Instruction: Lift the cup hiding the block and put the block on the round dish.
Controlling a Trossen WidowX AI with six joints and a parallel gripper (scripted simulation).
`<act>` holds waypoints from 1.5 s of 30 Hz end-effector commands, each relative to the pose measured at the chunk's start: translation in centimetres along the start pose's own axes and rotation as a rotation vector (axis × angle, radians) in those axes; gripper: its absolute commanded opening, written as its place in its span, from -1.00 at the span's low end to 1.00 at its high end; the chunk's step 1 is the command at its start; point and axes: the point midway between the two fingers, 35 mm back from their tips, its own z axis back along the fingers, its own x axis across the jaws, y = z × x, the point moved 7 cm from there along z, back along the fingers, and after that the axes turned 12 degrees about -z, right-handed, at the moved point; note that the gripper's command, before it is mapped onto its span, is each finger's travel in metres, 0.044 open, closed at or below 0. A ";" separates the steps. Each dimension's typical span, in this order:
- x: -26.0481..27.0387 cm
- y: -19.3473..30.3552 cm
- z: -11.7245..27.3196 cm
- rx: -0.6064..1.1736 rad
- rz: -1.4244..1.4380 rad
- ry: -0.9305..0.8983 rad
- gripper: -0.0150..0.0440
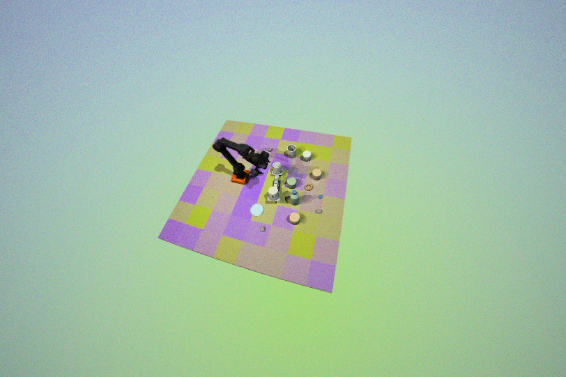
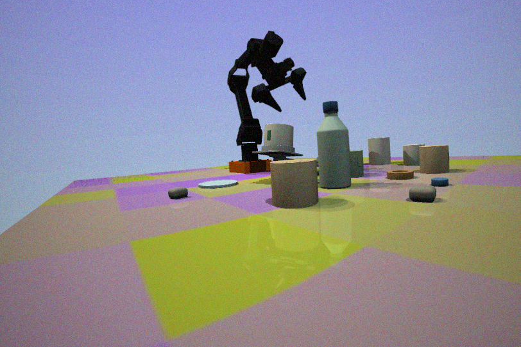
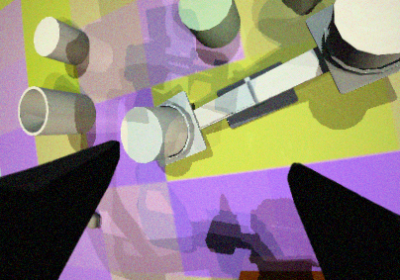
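From above, the small grey-white balance sits mid-worktop. One pale cup stands inverted towards the top edge, its twin cup nearer the bottom edge. The round, pale-blue dish lies flat towards the bottom-left corner. The block is hidden.
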 end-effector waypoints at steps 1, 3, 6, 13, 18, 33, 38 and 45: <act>1.0 -0.3 -1.1 0.048 -0.095 0.036 1.00; 1.7 -0.4 -1.7 0.071 -0.149 0.057 1.00; 2.6 -0.4 -2.7 0.097 -0.236 0.095 1.00; 4.8 -0.1 -5.1 0.129 -0.438 0.201 1.00; 6.4 0.5 -7.0 0.128 -0.580 0.287 1.00; 11.1 4.1 -12.8 -0.006 -0.949 0.519 1.00; 11.1 4.2 -12.8 -0.008 -0.952 0.521 1.00; 10.5 4.5 -14.1 -0.008 -0.952 0.521 1.00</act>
